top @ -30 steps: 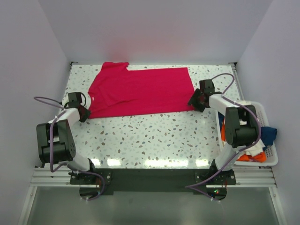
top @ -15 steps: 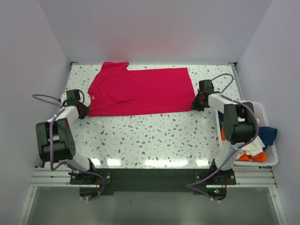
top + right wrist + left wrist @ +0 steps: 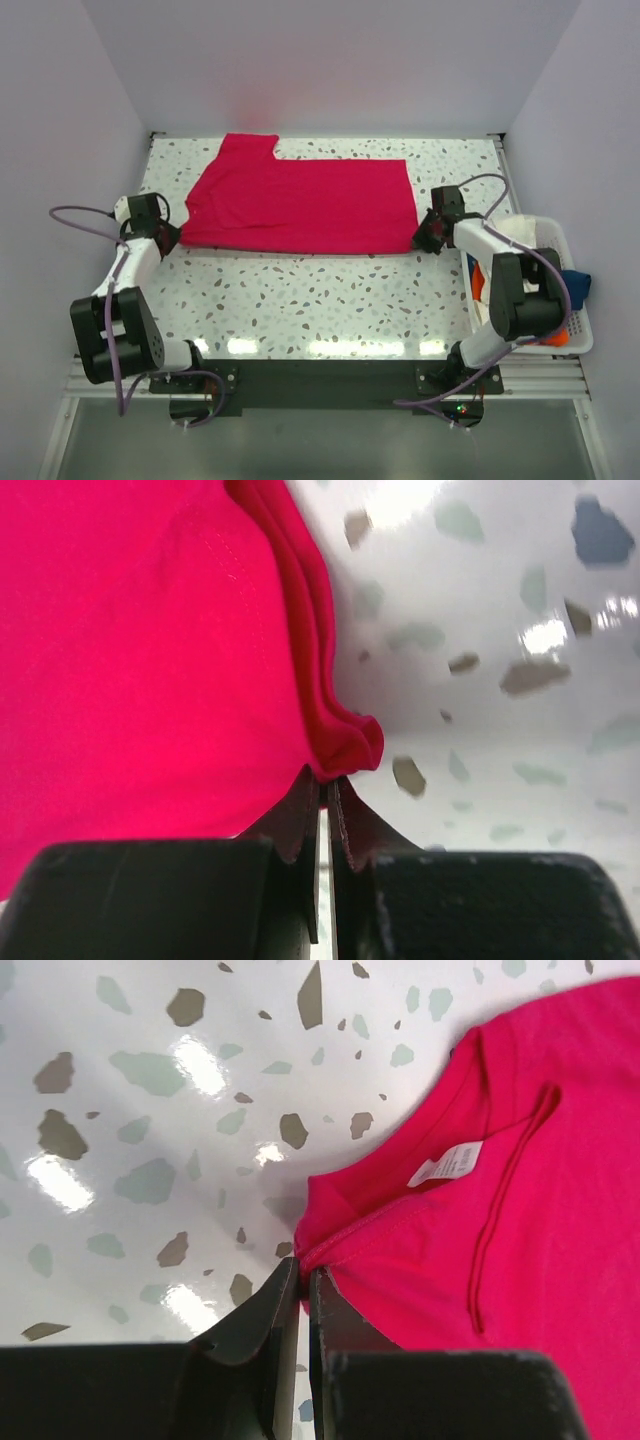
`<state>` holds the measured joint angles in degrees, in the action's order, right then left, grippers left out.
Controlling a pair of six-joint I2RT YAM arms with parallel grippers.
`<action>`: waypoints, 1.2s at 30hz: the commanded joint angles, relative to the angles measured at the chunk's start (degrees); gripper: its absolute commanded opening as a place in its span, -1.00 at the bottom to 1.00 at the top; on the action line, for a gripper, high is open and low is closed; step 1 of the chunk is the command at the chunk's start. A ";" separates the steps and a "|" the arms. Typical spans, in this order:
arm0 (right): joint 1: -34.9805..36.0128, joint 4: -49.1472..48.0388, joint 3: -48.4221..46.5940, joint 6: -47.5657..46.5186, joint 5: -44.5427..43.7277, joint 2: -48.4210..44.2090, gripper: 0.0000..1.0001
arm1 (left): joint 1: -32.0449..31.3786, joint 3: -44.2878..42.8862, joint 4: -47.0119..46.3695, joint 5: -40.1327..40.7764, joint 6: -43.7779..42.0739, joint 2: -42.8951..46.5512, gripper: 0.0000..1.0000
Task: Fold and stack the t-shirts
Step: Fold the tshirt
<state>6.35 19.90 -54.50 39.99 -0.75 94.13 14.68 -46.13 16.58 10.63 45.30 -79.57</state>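
On the left, the left end effector (image 3: 170,238) was squeezed tight on the left corner of the red t-shirt (image 3: 300,205), close to the neck hole. Its two dark fingers (image 3: 275,1305) pinched the cloth edge with almost no gap between them. One small white tag (image 3: 447,1163) sat inside the neck of the shirt. It had tiny marks on it, but they were too small to read. There was one red shirt on the speckled tabletop (image 3: 320,300). It lay flat and stretched wide across the far half, with one short sleeve poking up at the back left. On the right, the right end effector (image 3: 425,238) was clamped shut on the shirt's right near corner, where the cloth was folded in a little bunch. So two arms held one shirt, one at each end. Past the right edge stood one white basket (image 3: 575,345). Orange cloth (image 3: 545,338) and dark blue cloth (image 3: 578,285) were piled inside it.
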 commanded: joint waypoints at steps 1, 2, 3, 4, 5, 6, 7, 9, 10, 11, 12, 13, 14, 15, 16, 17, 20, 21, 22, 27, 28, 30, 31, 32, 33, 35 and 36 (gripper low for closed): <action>-0.28 2.86 4.39 1.50 0.67 -6.84 -1.00 | 1.93 2.79 2.32 4.04 -1.62 5.29 -1.00; -0.46 3.30 5.36 2.02 0.67 -8.16 -1.00 | 2.37 3.41 2.67 4.22 -1.70 6.17 -1.00; -0.46 4.17 7.37 2.11 0.67 -11.30 -1.00 | 2.55 4.11 2.84 4.57 -1.79 7.14 -1.00; -0.46 4.70 8.43 2.29 1.88 -12.73 -1.00 | 3.07 5.51 3.28 4.57 -1.88 8.80 -1.00; -0.46 5.14 10.45 2.64 2.16 -14.57 -1.00 | 3.25 6.13 3.37 4.66 -1.97 9.69 -1.00; -0.55 6.45 11.25 2.90 2.77 -17.54 -1.00 | 3.51 6.66 3.72 4.83 -2.14 10.48 -1.00; -0.55 6.99 12.13 3.08 3.12 -19.31 -1.00 | 3.86 7.80 4.33 4.92 -2.23 12.14 -1.00; -0.81 9.44 14.24 4.30 3.65 -23.87 -1.00 | 4.22 8.68 4.95 5.27 -2.41 13.73 -1.00; -0.81 10.24 14.94 4.83 4.18 -25.38 -1.00 | 4.48 9.47 5.30 5.36 -2.41 15.22 -1.00; -0.81 11.03 15.65 5.53 4.53 -26.61 -1.00 | 4.66 9.74 6.09 5.54 -2.32 15.93 -1.00; -0.99 12.34 16.96 6.06 4.71 -28.19 -1.00 | 4.83 10.09 6.36 5.89 -2.41 16.63 -1.00; -0.90 13.14 17.67 6.59 4.97 -30.73 -1.00 | 5.01 10.35 6.97 6.15 -2.49 17.86 -1.00; -0.99 13.76 18.81 7.20 5.15 -32.24 -1.00 | 5.10 10.53 7.32 6.50 -2.50 18.48 -1.00; -0.90 14.63 19.43 7.38 5.41 -34.34 -1.00 | 5.10 10.79 7.59 6.51 -2.50 19.44 -1.00; -0.90 15.16 20.04 7.99 5.59 -35.32 -0.89 | 5.19 11.06 7.85 6.51 -2.50 19.80 -1.00; -0.99 16.39 20.13 8.09 5.68 -35.94 -0.80 | 5.19 11.41 7.86 6.33 -2.50 20.07 -0.90; -0.99 18.15 19.61 6.78 6.82 -37.70 -0.38 | 5.36 12.11 8.47 6.24 -2.93 20.86 -0.27; -1.08 18.76 19.17 6.16 6.64 -38.05 -0.20 | 5.36 12.38 8.56 6.15 -3.11 20.95 -0.12; -1.08 19.47 17.95 4.94 5.77 -38.40 0.21 | 5.28 12.55 8.65 5.98 -3.29 21.03 0.16; -0.46 18.51 13.11 -1.83 6.20 -38.06 0.61 | 5.28 12.73 7.42 3.18 -4.95 22.70 0.52; 0.32 17.46 11.62 -2.36 5.68 -37.88 0.61 | 5.27 12.82 6.63 0.38 -5.48 23.05 0.52; 5.93 14.12 9.42 -2.90 1.04 -35.69 0.61 | 5.19 13.08 3.74 -4.11 -6.53 23.67 0.49; 8.48 13.59 6.02 -3.07 -0.90 -34.11 0.59 | 5.10 13.26 2.94 -7.87 -6.80 23.76 0.44; 14.16 13.50 3.72 -3.25 -3.53 -29.49 0.56 | 5.10 13.34 2.32 -9.21 -6.80 23.67 0.42; 16.83 13.67 1.44 -3.60 -7.73 -26.92 0.52 | 4.84 13.17 1.45 -10.01 -6.72 23.50 0.37; 23.60 12.10 -5.33 -4.65 -10.31 -19.30 0.44 | 3.79 12.56 0.91 -10.37 -7.06 22.19 0.32; 25.62 11.22 -9.18 -5.87 -11.89 -17.07 0.40 | 3.26 12.03 1.17 -10.37 -7.33 21.66 0.28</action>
<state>26.02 35.75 -55.61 37.76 -4.99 70.52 19.09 -33.47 21.37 4.38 39.88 -56.99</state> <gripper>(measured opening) 0.717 0.655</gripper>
